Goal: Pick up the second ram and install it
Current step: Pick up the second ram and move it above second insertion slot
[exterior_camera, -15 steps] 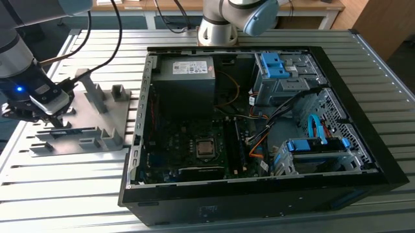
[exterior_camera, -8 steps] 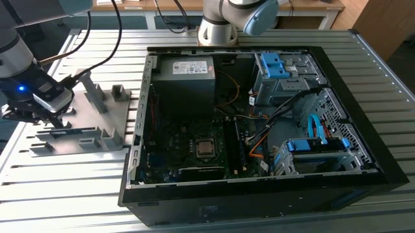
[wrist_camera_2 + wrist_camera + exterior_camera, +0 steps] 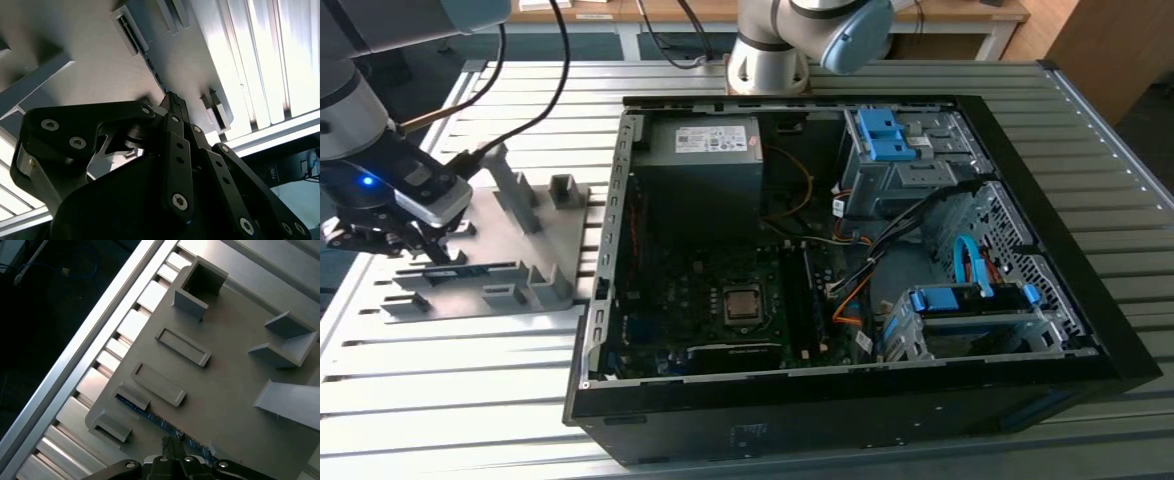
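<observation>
Second ram (image 3: 150, 416) on edge in grey tray (image 3: 230, 390), hand (image 3: 170, 442) at its middle — pinching it.

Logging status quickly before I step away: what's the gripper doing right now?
Gripper: closed on the second ram, which sits in a slot of the grey tray.

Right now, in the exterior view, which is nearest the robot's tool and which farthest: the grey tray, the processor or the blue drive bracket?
1. The grey tray, beneath the tool.
2. The processor, in the middle of the case.
3. The blue drive bracket, at the exterior view's right.
</observation>
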{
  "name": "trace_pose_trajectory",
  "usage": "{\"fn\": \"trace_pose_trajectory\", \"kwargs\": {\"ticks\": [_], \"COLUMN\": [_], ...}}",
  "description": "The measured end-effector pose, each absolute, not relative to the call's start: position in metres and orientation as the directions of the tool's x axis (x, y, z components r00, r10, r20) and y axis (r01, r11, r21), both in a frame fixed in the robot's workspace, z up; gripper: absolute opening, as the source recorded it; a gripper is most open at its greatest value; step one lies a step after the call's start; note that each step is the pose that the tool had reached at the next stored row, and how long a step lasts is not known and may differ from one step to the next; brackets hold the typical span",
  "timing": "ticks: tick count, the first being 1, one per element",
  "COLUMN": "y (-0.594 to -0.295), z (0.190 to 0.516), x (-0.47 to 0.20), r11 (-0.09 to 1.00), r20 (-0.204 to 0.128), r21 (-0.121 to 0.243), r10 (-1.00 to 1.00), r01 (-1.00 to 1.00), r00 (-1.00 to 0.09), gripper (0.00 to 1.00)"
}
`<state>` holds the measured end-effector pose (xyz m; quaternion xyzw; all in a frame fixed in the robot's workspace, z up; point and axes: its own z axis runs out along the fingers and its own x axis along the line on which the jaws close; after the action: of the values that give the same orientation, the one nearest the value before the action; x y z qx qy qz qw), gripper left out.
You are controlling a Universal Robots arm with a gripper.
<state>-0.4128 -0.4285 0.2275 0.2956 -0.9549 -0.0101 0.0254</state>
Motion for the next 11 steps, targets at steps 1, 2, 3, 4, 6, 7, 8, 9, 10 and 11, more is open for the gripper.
{"fn": "trace_pose_trajectory", "kwargs": {"ticks": [1,2,3,4,6,7,8,9,10,11], "y": [-0.4285,-0.4285,-0.4285,-0.4285,-0.4285,-0.4285,-0.4285,-0.4285,-0.4285,-0.4285], "z": [0.2275,0.2275,0.2275,0.2275,0.2275,0.2275,0.2275,0.2275,0.2275,0.2275], "x": [-0.4128,-0.4128,-0.4128,-0.4128,-0.4128,-0.4128,-0.4128,-0.4128,-0.4128,-0.4128], "r11": [0.820,0.815,0.810,0.804,0.794,0.789,0.784,0.779,0.773,0.768], "r20": [0.043,0.043,0.043,0.043,0.043,0.043,0.043,0.043,0.043,0.043], "r21": [0.034,0.034,0.034,0.034,0.034,0.034,0.034,0.034,0.034,0.034], "r10": [-0.572,-0.579,-0.587,-0.594,-0.607,-0.614,-0.621,-0.627,-0.634,-0.640], "r01": [-0.571,-0.578,-0.586,-0.593,-0.606,-0.613,-0.620,-0.626,-0.633,-0.639], "r00": [-0.819,-0.814,-0.808,-0.803,-0.793,-0.788,-0.783,-0.778,-0.772,-0.767], "gripper": [0.10,0.10,0.10,0.10,0.10,0.10,0.10,0.10,0.10,0.10]}}
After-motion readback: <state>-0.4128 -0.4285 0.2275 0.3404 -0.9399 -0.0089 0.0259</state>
